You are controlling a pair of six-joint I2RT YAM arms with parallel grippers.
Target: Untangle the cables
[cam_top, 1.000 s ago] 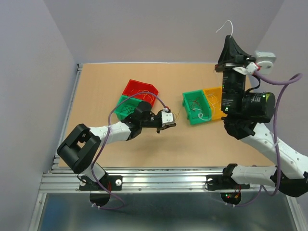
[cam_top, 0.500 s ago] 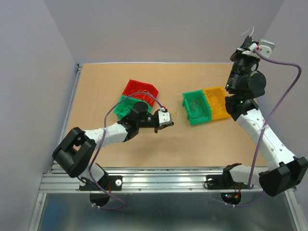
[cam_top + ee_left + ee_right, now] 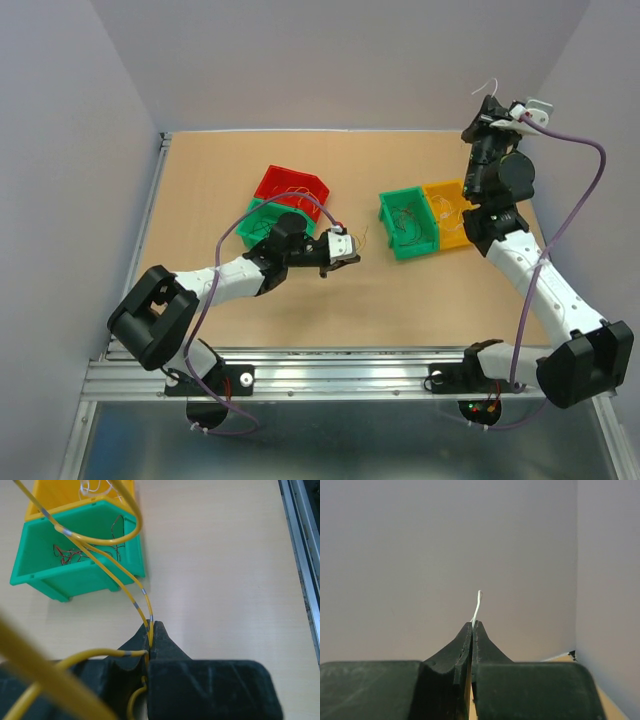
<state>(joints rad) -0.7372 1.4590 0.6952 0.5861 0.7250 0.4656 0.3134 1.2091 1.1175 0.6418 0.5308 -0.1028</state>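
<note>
Separating step: the left gripper [image 3: 151,630] is clenched on a thin yellow wire [image 3: 143,591] at frame centre, while the right gripper [image 3: 472,629] pinches a thin whitish wire [image 3: 477,605] at upper right. Next, I judge, each wire needs dropping into a bin (four bins: red plastic bin [image 3: 290,178], yellow plastic bin [image 3: 443,186], two green plastic bins [image 3: 412,250]).

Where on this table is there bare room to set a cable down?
Bare wood lies left of the red bin and along the near edge of the table. Crowded: the middle, where the left end effector grips a yellow cable.
</note>
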